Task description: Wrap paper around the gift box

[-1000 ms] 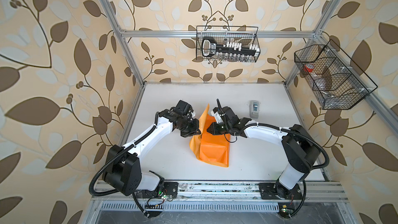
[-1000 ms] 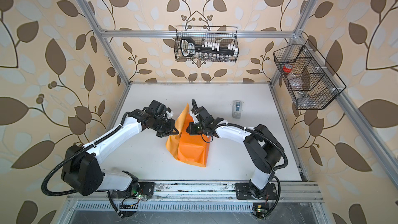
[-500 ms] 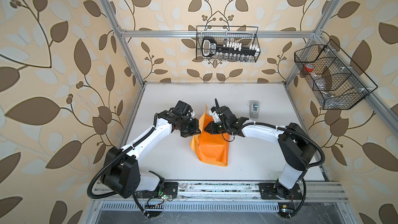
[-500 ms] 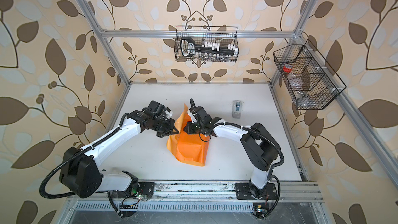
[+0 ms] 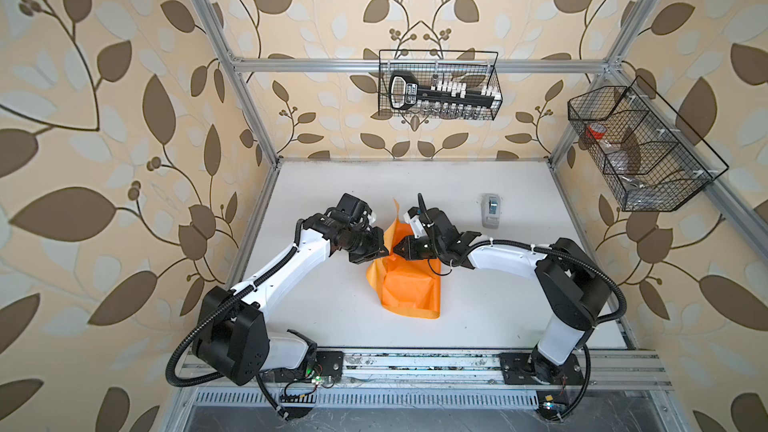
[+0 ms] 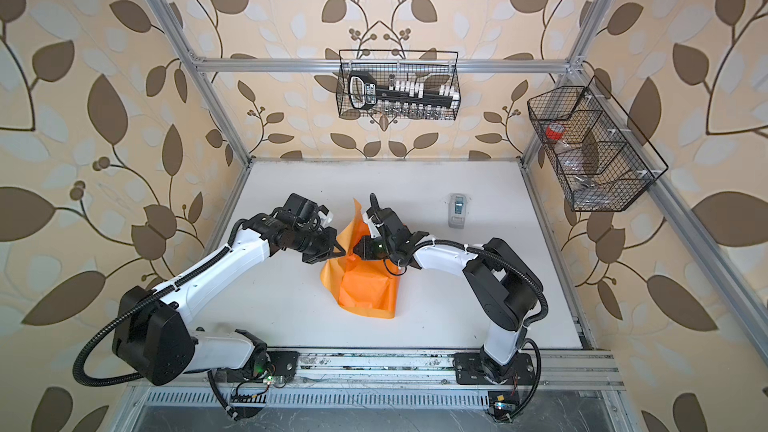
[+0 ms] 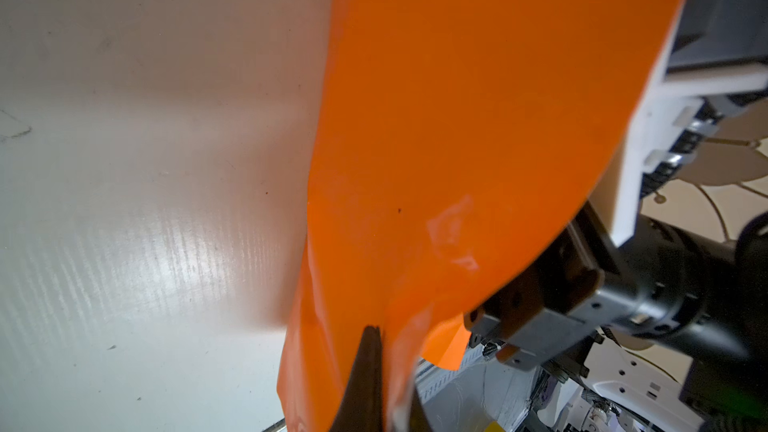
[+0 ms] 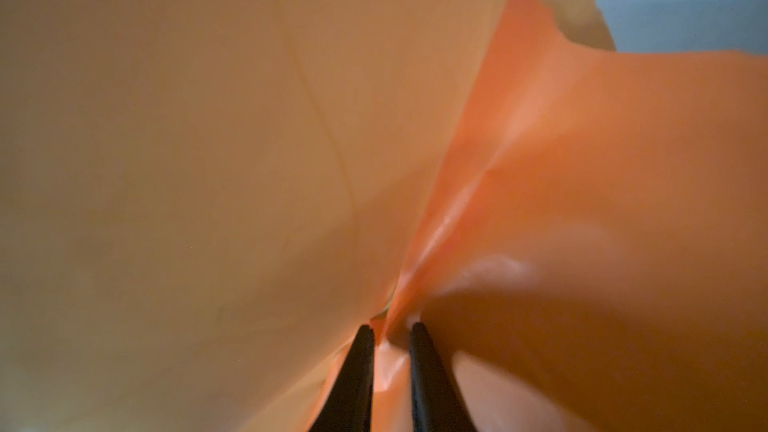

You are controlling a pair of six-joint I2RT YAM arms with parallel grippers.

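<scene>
The orange paper (image 5: 411, 288) lies draped in a hump at the table's middle, with one flap standing up at its far left. The gift box is hidden, with only paper showing. My left gripper (image 5: 384, 253) is shut on the raised flap's edge; in the left wrist view its dark fingers (image 7: 370, 351) pinch the sheet (image 7: 457, 118). My right gripper (image 5: 397, 249) faces it from the right, almost tip to tip. Its jaws stand a narrow gap apart, closed on a fold of paper (image 8: 582, 160) that runs between the fingertips (image 8: 417, 338).
A small grey-white tape dispenser (image 5: 491, 210) sits on the white table (image 5: 316, 309) at the back right. Two black wire baskets hang on the walls, one at the back (image 5: 438, 85) and one on the right (image 5: 640, 147). The arm bases stand on the front rail.
My right gripper has slid a little left until it nearly meets the left gripper. The left gripper has barely moved and keeps its hold.
</scene>
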